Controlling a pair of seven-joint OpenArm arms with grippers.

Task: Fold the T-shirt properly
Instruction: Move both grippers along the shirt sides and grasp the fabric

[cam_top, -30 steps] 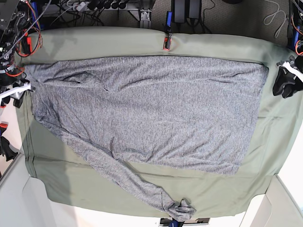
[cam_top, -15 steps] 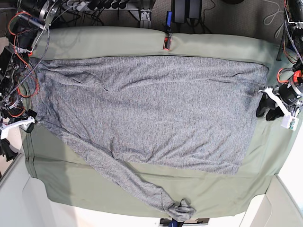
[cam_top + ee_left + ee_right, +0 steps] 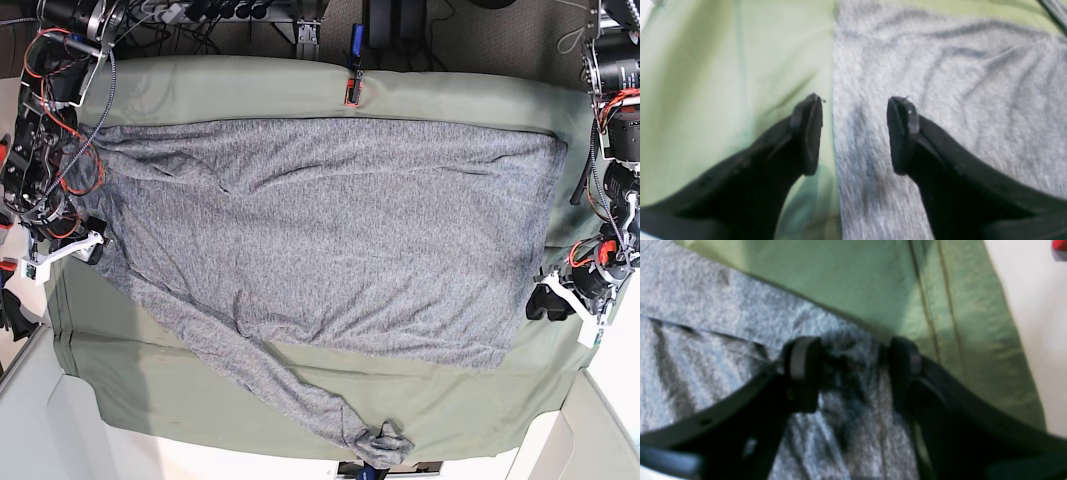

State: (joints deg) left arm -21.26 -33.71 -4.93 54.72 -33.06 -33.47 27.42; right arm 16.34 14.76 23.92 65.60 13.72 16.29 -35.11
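Note:
The heather-grey T-shirt [image 3: 320, 230] lies spread flat on the sage-green table cloth [image 3: 450, 400]. One sleeve [image 3: 290, 390] trails to the front edge and ends in a bunch [image 3: 385, 445]. My left gripper [image 3: 545, 305] is at the shirt's right side, near its front corner. In the left wrist view it [image 3: 855, 133] is open and straddles the shirt's [image 3: 957, 83] edge, one finger over the green cloth [image 3: 723, 66]. My right gripper [image 3: 90, 250] is at the shirt's left edge. In the right wrist view it [image 3: 850, 373] is open over wrinkled grey fabric [image 3: 706, 323] just inside the edge.
A red and black clip [image 3: 351, 90] sits at the table's far edge. Cables and electronics crowd the back and both upper corners. White panels [image 3: 40, 420] flank the front corners. The green cloth's seamed border [image 3: 940, 306] and pale floor [image 3: 1033, 323] lie left of my right gripper.
Both arms have travelled toward the front along the shirt's sides. The left gripper went from the far right corner to the near right side. The right gripper has moved onto the left edge.

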